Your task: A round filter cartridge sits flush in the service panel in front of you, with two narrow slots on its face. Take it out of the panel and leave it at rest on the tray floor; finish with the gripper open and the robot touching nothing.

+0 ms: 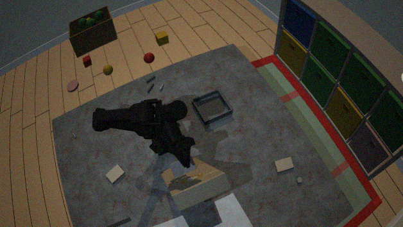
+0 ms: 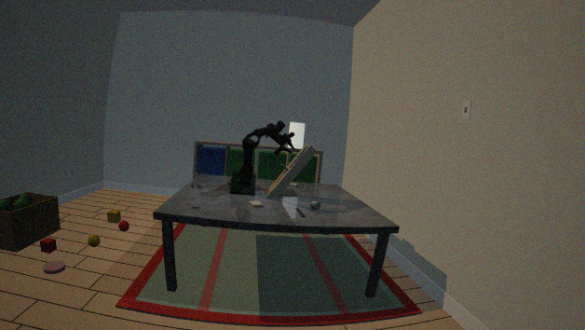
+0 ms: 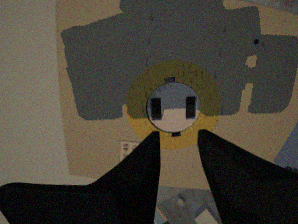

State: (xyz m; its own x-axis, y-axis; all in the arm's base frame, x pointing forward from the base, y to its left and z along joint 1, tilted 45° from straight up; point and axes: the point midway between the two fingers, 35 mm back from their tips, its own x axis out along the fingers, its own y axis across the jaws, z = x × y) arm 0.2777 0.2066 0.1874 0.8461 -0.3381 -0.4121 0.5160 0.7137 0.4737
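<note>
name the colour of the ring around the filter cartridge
Yellow, partly darkened by shadow; the wrist view shows it best.

In the top view, the table [image 1: 257, 134] [image 2: 224, 212] fills the middle. The arm [image 1: 125, 120] [image 2: 249, 163] is left of the tray [image 1: 219, 117], which sits on the table above the middle. The panel [image 1: 202, 193] [image 2: 298, 170] [image 3: 95, 150] leans low in the frame, below the tray. The puck [image 3: 175, 120] sits in the panel, inside a ring [image 3: 134, 105]. One slot [image 3: 156, 108] is on its left side, and one [image 3: 190, 107] is on its right. The box [image 1: 93, 42] [image 2: 34, 224] is on the floor, upper left, with balls [image 1: 90, 22] [image 2: 22, 201] in it. The shelf [image 1: 280, 32] [image 2: 195, 160] is at the right.
</note>
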